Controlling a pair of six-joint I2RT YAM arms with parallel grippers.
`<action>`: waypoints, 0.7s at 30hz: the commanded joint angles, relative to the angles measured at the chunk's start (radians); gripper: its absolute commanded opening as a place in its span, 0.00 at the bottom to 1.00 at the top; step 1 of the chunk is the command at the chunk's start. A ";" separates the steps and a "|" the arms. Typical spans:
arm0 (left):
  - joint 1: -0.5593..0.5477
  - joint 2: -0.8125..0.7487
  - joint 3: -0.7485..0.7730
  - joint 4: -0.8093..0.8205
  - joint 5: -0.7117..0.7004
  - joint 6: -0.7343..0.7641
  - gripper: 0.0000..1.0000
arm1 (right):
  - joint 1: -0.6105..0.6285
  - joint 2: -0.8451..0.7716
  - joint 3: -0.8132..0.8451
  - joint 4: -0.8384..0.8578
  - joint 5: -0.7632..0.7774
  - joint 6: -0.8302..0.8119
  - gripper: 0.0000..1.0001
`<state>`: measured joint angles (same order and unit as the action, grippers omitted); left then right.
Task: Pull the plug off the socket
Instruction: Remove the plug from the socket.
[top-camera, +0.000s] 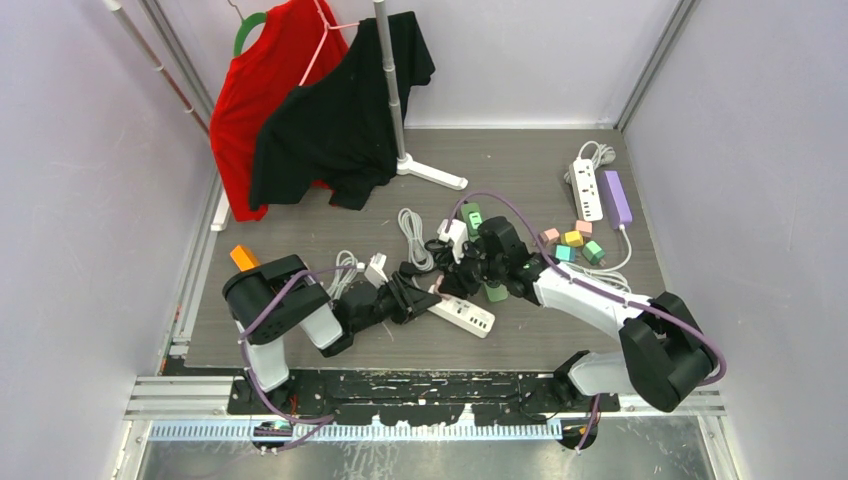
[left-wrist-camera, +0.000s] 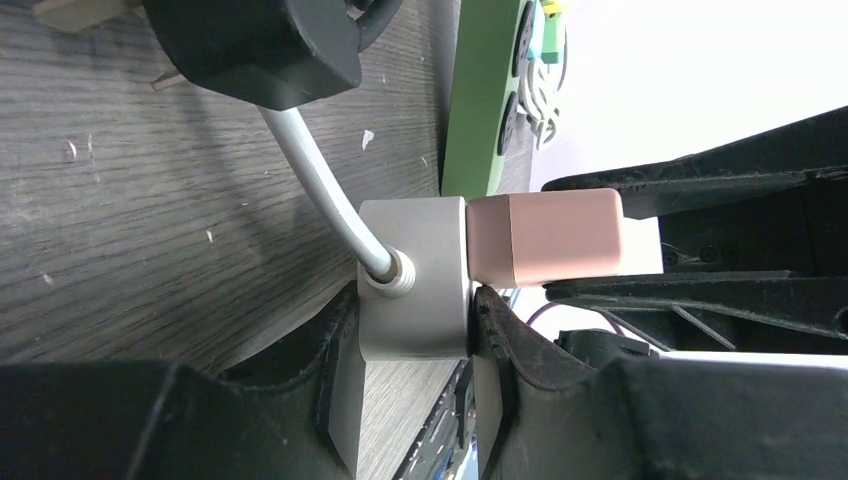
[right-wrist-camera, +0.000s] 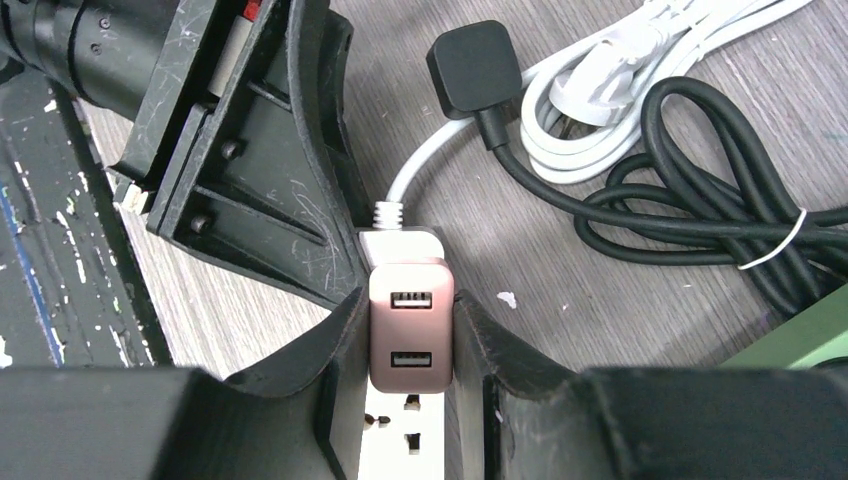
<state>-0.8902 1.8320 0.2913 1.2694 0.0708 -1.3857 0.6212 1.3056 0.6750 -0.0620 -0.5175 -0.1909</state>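
Note:
A pink two-port USB plug (right-wrist-camera: 411, 325) sits in the end of a white socket strip (right-wrist-camera: 405, 440) lying on the table. My right gripper (right-wrist-camera: 411, 335) is shut on the plug, one finger on each side. My left gripper (left-wrist-camera: 412, 335) is shut on the cable end of the socket strip (left-wrist-camera: 415, 280), with the plug (left-wrist-camera: 550, 238) sticking out beside it between the right fingers (left-wrist-camera: 700, 175). The plug's base still meets the strip's face. From above, both grippers meet over the strip (top-camera: 466, 315) near the table's front middle.
A coiled black cord (right-wrist-camera: 690, 215), a black plug head (right-wrist-camera: 475, 70) and a white cord bundle (right-wrist-camera: 600, 90) lie just behind. A green strip (left-wrist-camera: 495, 90) is close by. A clothes stand (top-camera: 392, 90) with shirts, another white strip (top-camera: 587, 188), a purple strip (top-camera: 618, 198) and coloured adapters (top-camera: 572, 240) stand further back.

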 joint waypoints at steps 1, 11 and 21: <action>-0.002 -0.007 0.035 -0.017 -0.022 0.078 0.00 | 0.072 0.000 0.022 0.092 -0.010 0.086 0.01; 0.031 -0.042 -0.019 -0.011 -0.024 0.085 0.00 | -0.086 -0.037 0.019 0.062 -0.070 0.103 0.01; 0.030 -0.036 0.003 -0.017 0.007 0.093 0.00 | 0.044 -0.015 0.016 0.141 0.035 0.160 0.01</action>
<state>-0.8616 1.8061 0.2760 1.2633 0.0933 -1.3720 0.6109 1.3018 0.6575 -0.0185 -0.5297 -0.1169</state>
